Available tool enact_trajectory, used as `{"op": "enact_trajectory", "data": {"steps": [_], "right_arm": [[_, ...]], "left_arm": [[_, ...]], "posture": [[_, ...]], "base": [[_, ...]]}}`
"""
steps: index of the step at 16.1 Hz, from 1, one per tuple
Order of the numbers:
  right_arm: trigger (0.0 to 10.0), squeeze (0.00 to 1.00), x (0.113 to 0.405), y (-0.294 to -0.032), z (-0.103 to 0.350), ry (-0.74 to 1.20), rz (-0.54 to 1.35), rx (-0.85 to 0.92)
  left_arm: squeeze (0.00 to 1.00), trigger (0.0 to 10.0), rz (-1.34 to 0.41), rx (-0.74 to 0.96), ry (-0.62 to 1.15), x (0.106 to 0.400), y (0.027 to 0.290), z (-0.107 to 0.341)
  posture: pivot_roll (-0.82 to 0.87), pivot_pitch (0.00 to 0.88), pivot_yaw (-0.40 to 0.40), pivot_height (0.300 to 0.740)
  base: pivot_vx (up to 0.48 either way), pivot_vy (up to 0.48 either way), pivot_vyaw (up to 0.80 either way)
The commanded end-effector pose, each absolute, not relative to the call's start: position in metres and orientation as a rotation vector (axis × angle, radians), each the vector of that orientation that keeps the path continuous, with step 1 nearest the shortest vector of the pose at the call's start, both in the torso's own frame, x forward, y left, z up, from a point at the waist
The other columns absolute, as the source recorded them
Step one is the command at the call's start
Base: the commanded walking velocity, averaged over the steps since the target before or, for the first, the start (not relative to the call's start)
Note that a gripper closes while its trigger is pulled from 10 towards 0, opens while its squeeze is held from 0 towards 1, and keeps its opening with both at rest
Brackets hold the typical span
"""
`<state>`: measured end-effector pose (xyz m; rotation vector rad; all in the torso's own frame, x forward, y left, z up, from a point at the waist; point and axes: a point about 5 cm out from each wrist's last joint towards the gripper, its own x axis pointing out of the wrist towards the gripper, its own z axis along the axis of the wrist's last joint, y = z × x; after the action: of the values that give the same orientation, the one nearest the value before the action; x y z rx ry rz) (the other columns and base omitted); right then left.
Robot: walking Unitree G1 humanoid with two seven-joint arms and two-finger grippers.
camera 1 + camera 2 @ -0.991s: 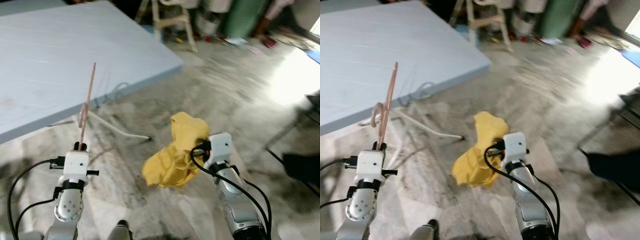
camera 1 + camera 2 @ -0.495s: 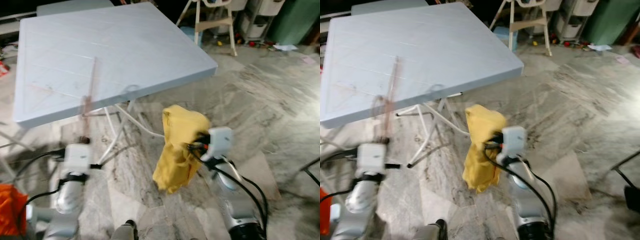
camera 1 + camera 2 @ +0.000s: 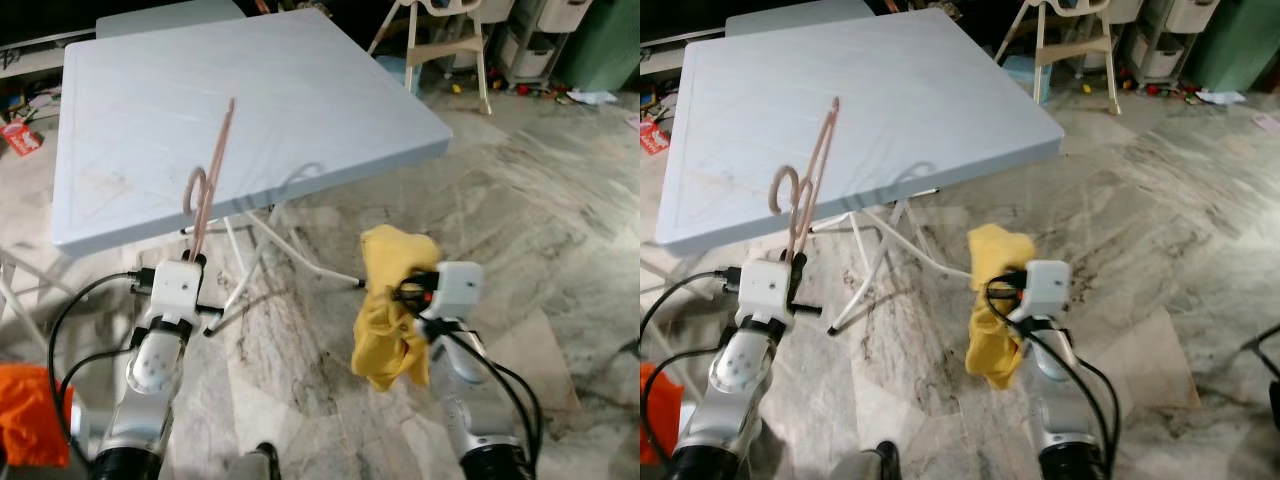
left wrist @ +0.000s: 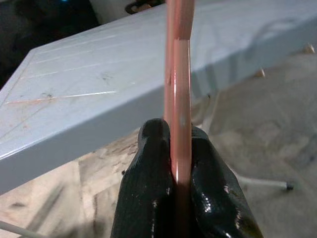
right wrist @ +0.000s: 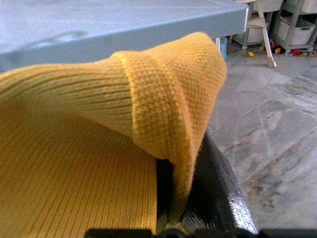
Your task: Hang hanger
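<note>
left eye view has the left claw (image 3: 193, 262) clamped on the pink hanger (image 3: 208, 183), standing upright toward twelve o'clock before the bench (image 3: 130, 120), while the right claw (image 3: 408, 293) pinches a yellow garment (image 3: 385, 320) at three o'clock.

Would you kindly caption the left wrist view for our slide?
Left claw shut on a pink hanger, grey table behind.

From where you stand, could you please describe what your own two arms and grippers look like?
Both arms are silver metal with rounded joints. Each ends in a white boxy wrist housing, and loose black cables loop from that housing back along the forearm. The left gripper and the right gripper each have two long black fingers with a slightly glossy, textured surface. I can make out no markings or labels on them.
</note>
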<state>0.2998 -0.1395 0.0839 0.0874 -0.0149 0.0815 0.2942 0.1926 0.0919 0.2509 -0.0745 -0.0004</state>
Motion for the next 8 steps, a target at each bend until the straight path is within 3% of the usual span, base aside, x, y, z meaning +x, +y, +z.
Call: {"op": "enact_trajectory", "data": {"steps": [1,8], "right_arm": [[10.0,0.00,0.300,-0.138,0.089,-0.046,0.090,0.095],[10.0,0.00,0.309,-0.118,0.134,-0.192,0.266,0.020]], "left_arm": [[0.00,10.0,0.038,0.213,-0.032,0.288,0.200,0.083],[0.00,10.0,0.091,0.188,-0.063,0.277,0.206,0.089]], "posture": [[0.04,0.104,0.001,0.740],[0.06,0.128,-0.069,0.740]], "base": [[0.270,0.000,0.79],[0.333,0.000,0.76]]}}
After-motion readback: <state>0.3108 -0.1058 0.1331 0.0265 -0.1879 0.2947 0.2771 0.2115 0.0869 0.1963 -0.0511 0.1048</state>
